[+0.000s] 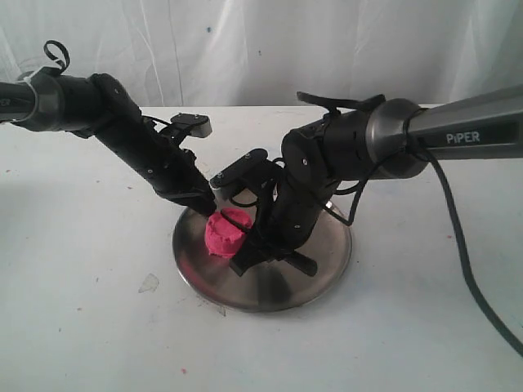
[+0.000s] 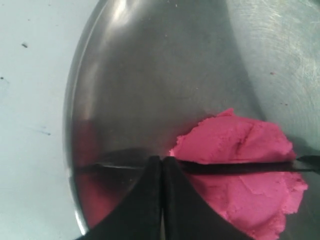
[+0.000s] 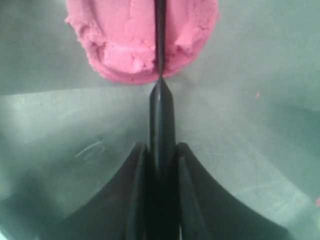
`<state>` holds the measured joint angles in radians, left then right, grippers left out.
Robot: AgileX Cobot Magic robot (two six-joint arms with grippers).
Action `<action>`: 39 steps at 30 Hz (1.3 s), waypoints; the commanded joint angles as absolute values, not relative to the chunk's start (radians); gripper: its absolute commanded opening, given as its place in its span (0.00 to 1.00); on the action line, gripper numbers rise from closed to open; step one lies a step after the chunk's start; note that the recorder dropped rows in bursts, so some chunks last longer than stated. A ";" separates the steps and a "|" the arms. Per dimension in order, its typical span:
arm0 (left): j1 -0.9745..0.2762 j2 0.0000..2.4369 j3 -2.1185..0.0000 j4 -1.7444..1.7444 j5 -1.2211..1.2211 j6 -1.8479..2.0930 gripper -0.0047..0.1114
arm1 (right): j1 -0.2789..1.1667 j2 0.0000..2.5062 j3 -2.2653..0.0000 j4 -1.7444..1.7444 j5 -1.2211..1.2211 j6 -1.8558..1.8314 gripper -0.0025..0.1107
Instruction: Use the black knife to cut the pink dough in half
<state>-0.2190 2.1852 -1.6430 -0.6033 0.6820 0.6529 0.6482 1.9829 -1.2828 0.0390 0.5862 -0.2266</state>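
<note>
The pink dough [image 1: 225, 234] sits as one lump on the left part of the steel plate [image 1: 270, 287]. In the right wrist view my right gripper [image 3: 161, 150] is shut on the handle of the black knife [image 3: 161, 112]. Its thin blade runs straight into the middle of the dough [image 3: 125, 35]. The left wrist view shows the blade [image 2: 240, 167] sunk as a dark line across the dough [image 2: 240, 200]. My left gripper [image 2: 161, 161] is shut, its tips at the dough's edge by the blade, nothing visible between them. From outside, the left gripper [image 1: 211, 207] touches the dough's far side and the right gripper [image 1: 255, 245] hides most of the knife.
The plate [image 2: 150, 75] lies on a white table [image 1: 82, 310] with tiny pink crumbs and a clear scrap [image 1: 149, 282] at its front left. The right arm's cable [image 1: 466, 269] trails over the table on the right. A white curtain hangs behind.
</note>
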 commanded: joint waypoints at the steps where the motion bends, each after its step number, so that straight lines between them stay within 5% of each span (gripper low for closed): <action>1: -0.223 2.217 -1.635 -0.619 0.696 0.657 0.04 | 0.647 1.957 -1.284 0.041 0.569 -0.233 0.02; 39: -0.222 2.131 -1.640 -0.583 0.704 0.651 0.04 | 0.647 2.032 -1.332 -0.046 0.706 -0.225 0.02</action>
<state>-0.2190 2.1426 -1.6430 -0.5774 0.6838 0.6529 0.6482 2.0320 -1.3117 -0.0124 0.6571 -0.2251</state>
